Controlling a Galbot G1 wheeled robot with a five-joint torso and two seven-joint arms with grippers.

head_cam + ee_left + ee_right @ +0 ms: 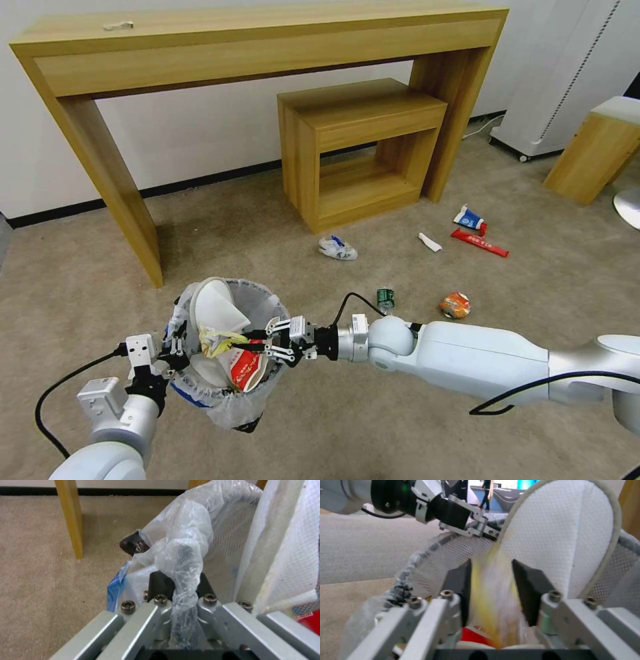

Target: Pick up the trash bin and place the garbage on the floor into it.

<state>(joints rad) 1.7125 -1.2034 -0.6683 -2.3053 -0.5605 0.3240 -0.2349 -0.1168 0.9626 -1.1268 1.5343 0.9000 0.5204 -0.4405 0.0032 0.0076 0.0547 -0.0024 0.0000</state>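
My left gripper (175, 348) is shut on the near-left rim of the trash bin (230, 407) and holds it above the beige floor (373, 427). The left wrist view shows that gripper (180, 585) pinching the bag-covered rim (181, 552). My right gripper (257, 347) is open over the bin's right side. A blurred yellow-white wrapper (488, 597) is between its fingers (526, 585) in the right wrist view. A white slipper (560, 542) and a red paper bowl (245, 368) are inside. On the floor lie a green-labelled bottle (385, 299), an orange wrapper (455, 305), a red bar wrapper (479, 243), a blue-white carton (469, 217), a white roll (430, 242) and a crumpled white-blue piece (337, 248).
A tall wooden console table (253, 40) stands against the wall, its left leg (120, 193) just beyond the bin. A small wooden side table (360, 150) sits under it. A white appliance (567, 73) and a wooden block (593, 157) are at the right.
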